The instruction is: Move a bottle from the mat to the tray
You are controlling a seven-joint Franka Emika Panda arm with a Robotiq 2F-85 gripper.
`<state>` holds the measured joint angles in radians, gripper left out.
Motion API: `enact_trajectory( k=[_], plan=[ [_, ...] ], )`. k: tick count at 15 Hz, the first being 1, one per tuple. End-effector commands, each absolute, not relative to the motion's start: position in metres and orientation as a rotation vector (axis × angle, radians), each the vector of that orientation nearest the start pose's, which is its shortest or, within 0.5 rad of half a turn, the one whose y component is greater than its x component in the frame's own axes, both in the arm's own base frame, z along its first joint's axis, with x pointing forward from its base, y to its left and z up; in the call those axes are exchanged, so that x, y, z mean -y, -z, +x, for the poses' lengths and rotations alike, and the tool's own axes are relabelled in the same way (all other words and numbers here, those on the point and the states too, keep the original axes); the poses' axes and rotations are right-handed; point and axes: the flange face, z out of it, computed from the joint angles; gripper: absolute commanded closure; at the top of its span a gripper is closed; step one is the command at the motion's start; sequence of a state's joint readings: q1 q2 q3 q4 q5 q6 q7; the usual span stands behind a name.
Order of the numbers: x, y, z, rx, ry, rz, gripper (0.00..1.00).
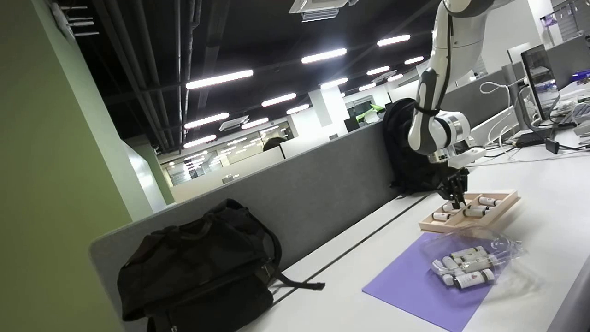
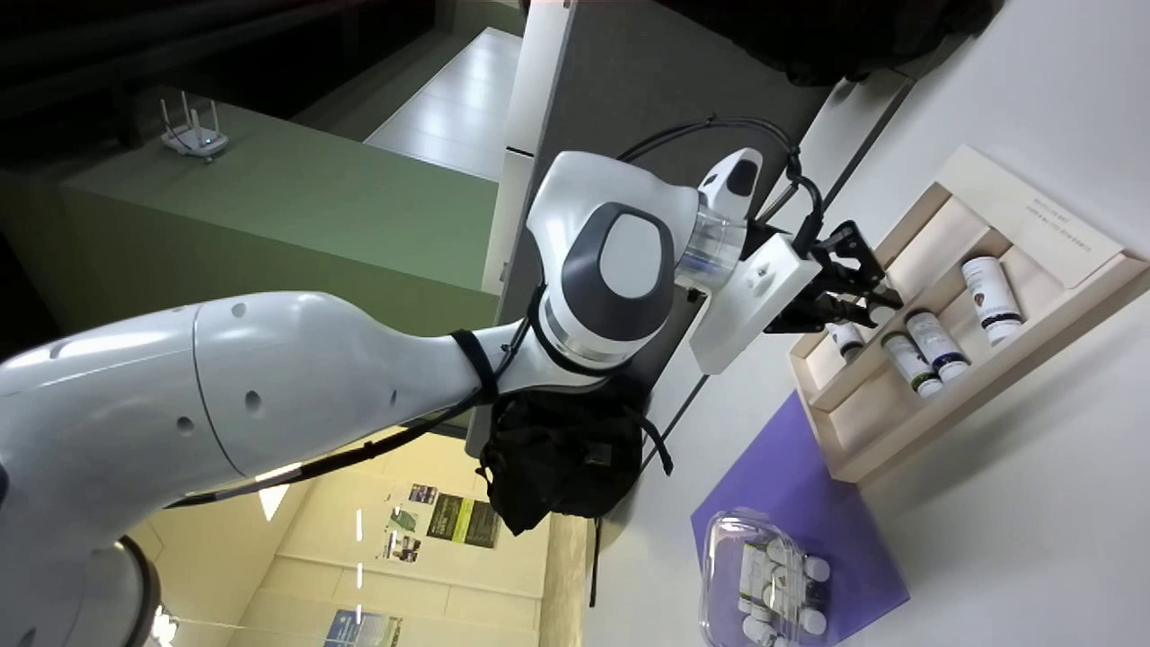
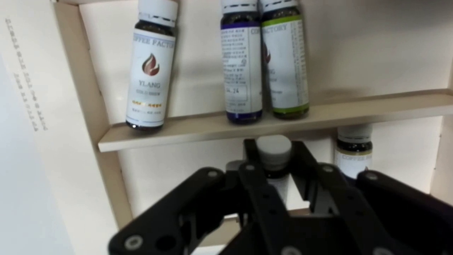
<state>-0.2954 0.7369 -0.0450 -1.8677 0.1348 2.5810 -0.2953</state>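
Observation:
The wooden tray (image 1: 435, 227) stands beside the purple mat (image 1: 401, 281); the tray (image 2: 988, 386) and mat (image 2: 777, 467) show in both exterior views. My gripper (image 1: 457, 203) points down into the tray's narrower row, also in an exterior view (image 2: 885, 301). In the wrist view its fingers are on either side of a bottle's white cap (image 3: 274, 150). The fingers hide most of this bottle, and I cannot tell whether it touches the tray floor. A gold-banded bottle (image 3: 354, 156) lies in the same row. A red-flame bottle (image 3: 150, 74), a purple-banded one (image 3: 242, 67) and a green-banded one (image 3: 287, 67) lie across the divider.
A clear plastic container (image 2: 714, 575) with several bottles (image 1: 474, 278) sits on the mat. The tray's divider (image 3: 198, 132) runs close beside the fingertips. A grey partition (image 1: 322, 193) edges the desk. A black backpack (image 1: 198, 272) and a black bag (image 1: 410, 157) lean there.

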Motion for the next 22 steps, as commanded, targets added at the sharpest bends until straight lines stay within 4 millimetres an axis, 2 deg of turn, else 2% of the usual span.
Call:
enact_trajectory(
  k=[1, 6, 9, 10, 12, 22],
  plan=[
    [0.206, -0.120, 0.590, -0.222, 0.006, -3.097, 0.33],
    [0.203, -0.141, 0.600, -0.222, 0.035, -3.101, 0.02],
    [0.205, -0.158, 0.605, -0.218, 0.075, -3.101, 0.00],
    [0.206, -0.158, 0.606, -0.223, 0.089, -3.110, 0.29],
    [0.209, -0.159, 0.606, -0.231, 0.100, -3.113, 0.26],
    [0.207, -0.136, 0.601, -0.251, 0.071, -3.082, 0.88]
  ],
)
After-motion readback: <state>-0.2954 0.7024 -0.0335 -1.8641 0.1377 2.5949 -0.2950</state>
